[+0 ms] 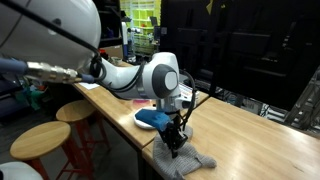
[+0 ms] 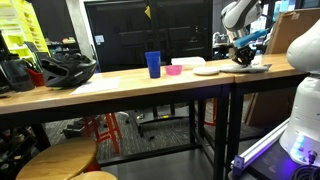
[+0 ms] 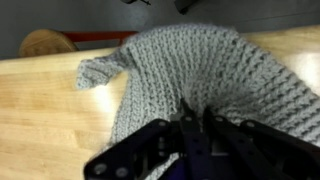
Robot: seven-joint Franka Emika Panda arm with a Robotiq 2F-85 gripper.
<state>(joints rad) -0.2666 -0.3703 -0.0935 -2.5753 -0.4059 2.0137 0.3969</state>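
A grey knitted cloth [image 3: 190, 70] lies on the wooden table [image 3: 40, 120], with one corner pointing off to the side. My gripper [image 3: 195, 118] is down on the cloth with its fingers close together, and the knit is bunched between the tips. In an exterior view the gripper [image 1: 175, 140] stands upright over the cloth [image 1: 192, 158] near the table's front edge. A white plate lies just behind it. In the other exterior view the gripper [image 2: 243, 58] is at the far end of the table.
A blue cup [image 2: 153, 64], a pink bowl [image 2: 181, 64], a white plate [image 2: 207, 71] and a black helmet [image 2: 65, 70] stand along the table. Round wooden stools [image 1: 40, 140] stand beside the table edge. A dark cabinet stands behind.
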